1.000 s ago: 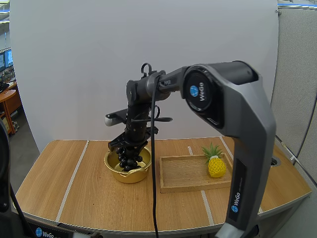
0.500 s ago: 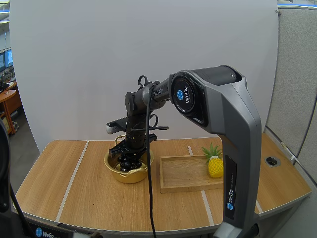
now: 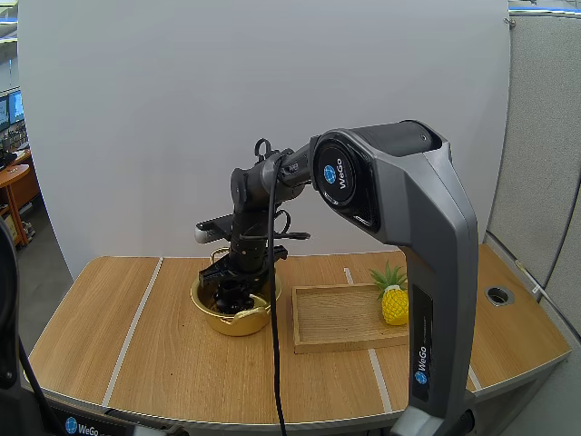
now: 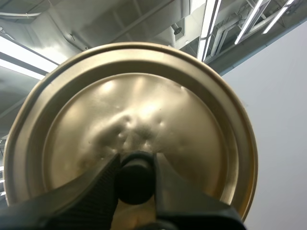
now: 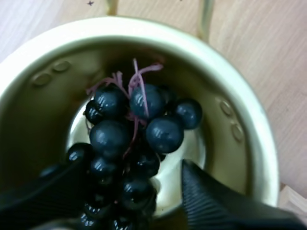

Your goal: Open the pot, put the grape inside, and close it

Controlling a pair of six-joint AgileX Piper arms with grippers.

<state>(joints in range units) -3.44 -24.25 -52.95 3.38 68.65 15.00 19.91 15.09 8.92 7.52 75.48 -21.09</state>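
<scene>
The gold pot (image 3: 240,323) stands uncovered at the table's middle left. My right gripper (image 3: 234,291) reaches down into it from above. In the right wrist view the bunch of dark grapes (image 5: 129,134) lies inside the pot (image 5: 240,110), and my right gripper (image 5: 133,165) is open around it, with a gap between the grapes and one finger. My left gripper (image 4: 135,179) is shut on the black knob (image 4: 135,176) of the gold lid (image 4: 144,105) and holds the lid up off the table.
A wooden tray (image 3: 336,320) lies just right of the pot, with a small yellow pineapple (image 3: 396,302) at its right end. Bare wooden tabletop stretches left of the pot and along the front edge.
My right gripper has come down with the grapes, from just above the pot's rim into the pot. The right arm has swung a little lower and to the left.
</scene>
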